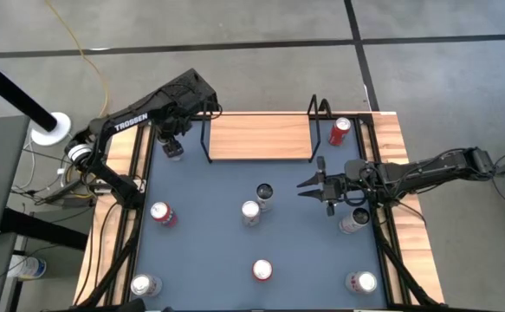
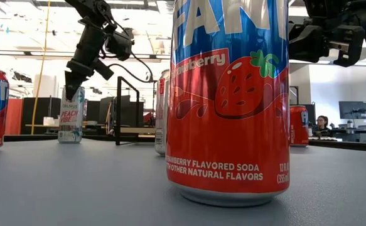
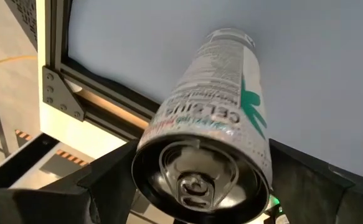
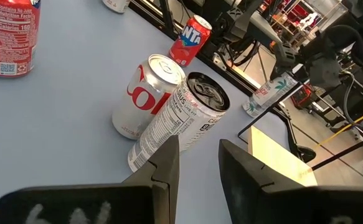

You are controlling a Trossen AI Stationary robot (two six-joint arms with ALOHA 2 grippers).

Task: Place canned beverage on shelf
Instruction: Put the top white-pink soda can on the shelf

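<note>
Beside shelf (image 1: pixel 260 138) — left gripper (image 1: pixel 174 143) straddling Celsius can (image 1: pixel 175 149)

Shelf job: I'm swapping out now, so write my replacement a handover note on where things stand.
Left gripper: down at the top of the Celsius can, which stands on the table left of the shelf; grip unclear.
Right gripper: part open, empty, hovering right of the table's centre.
Done: nothing; the shelf board is bare.
Left: lift the Celsius can onto the shelf.

A white spool (image 1: pixel 51 128) is seen off the table, outward of the left claw (image 1: pixel 174 146); a yellow cable (image 1: pixel 96 61) is laid beyond it.
</note>
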